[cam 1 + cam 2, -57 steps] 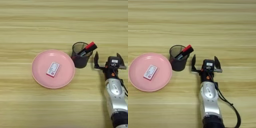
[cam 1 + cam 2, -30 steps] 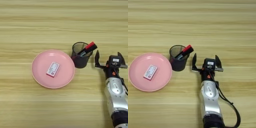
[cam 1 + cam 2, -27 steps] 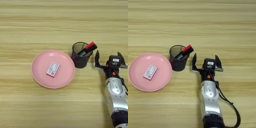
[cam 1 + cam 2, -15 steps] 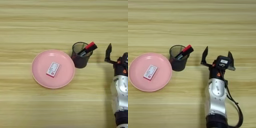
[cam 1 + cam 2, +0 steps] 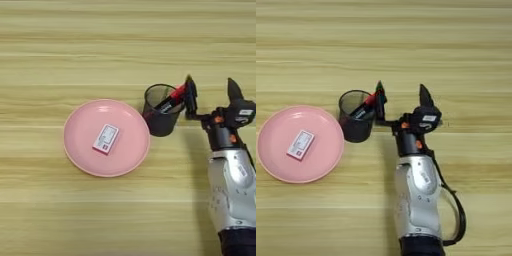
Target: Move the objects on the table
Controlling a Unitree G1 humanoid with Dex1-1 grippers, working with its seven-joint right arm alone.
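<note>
- Gripper (image 5: 402,97) fingers spread wide, holding nothing.
- Left finger (image 5: 190,96) at the marker's (image 5: 171,99) red cap, 3 o'clock of cup (image 5: 161,117); contact unclear.

The surface (image 5: 100,45) is light yellowish wood, streaked with horizontal plank grain. The round plate (image 5: 82,150) is plain pink; the card (image 5: 105,138) on it is white with red markings. The mesh cup (image 5: 161,112) is black and see-through. The marker (image 5: 172,99) in it is black with a red cap. The pincer (image 5: 401,102) is black with small orange-red spots at its base, on a silver forearm (image 5: 416,195).
</note>
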